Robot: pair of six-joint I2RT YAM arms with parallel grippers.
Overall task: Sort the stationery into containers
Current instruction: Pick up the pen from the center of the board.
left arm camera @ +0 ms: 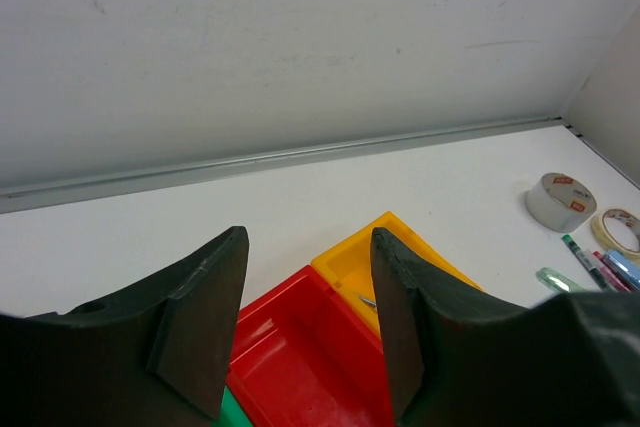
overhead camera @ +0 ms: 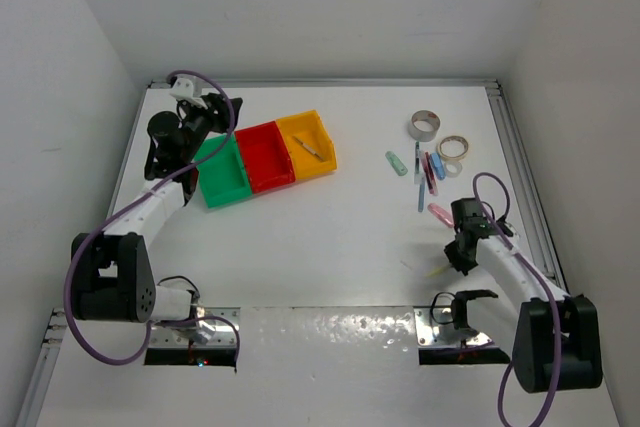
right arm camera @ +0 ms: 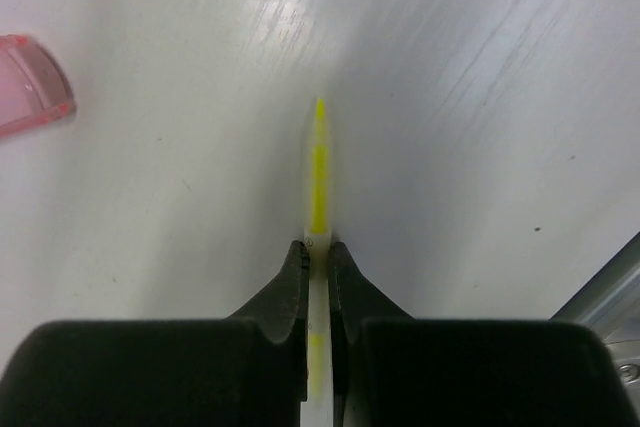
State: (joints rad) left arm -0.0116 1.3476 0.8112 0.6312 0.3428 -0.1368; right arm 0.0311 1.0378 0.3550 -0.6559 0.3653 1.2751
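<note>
My right gripper (right arm camera: 318, 245) is shut on a thin yellow-and-white pen (right arm camera: 319, 167) lying on the white table, near the front right in the top view (overhead camera: 437, 272). A pink stick (right arm camera: 30, 87) lies just beyond it to the left. More stationery lies at the back right: a grey-white tape roll (overhead camera: 425, 126), a tan tape roll (overhead camera: 453, 145), thin pens (overhead camera: 421, 182), and a pale-green stick (overhead camera: 397, 163). The green (overhead camera: 222, 175), red (overhead camera: 265, 157) and yellow (overhead camera: 325, 164) containers stand joined at the back left. My left gripper (left arm camera: 308, 237) hovers open over them, holding nothing.
A small thin item (overhead camera: 315, 150) lies in the yellow bin. White walls close the table at the back and sides, with a metal rail (overhead camera: 520, 162) along the right edge. The arm bases (overhead camera: 120, 277) stand at the near edge.
</note>
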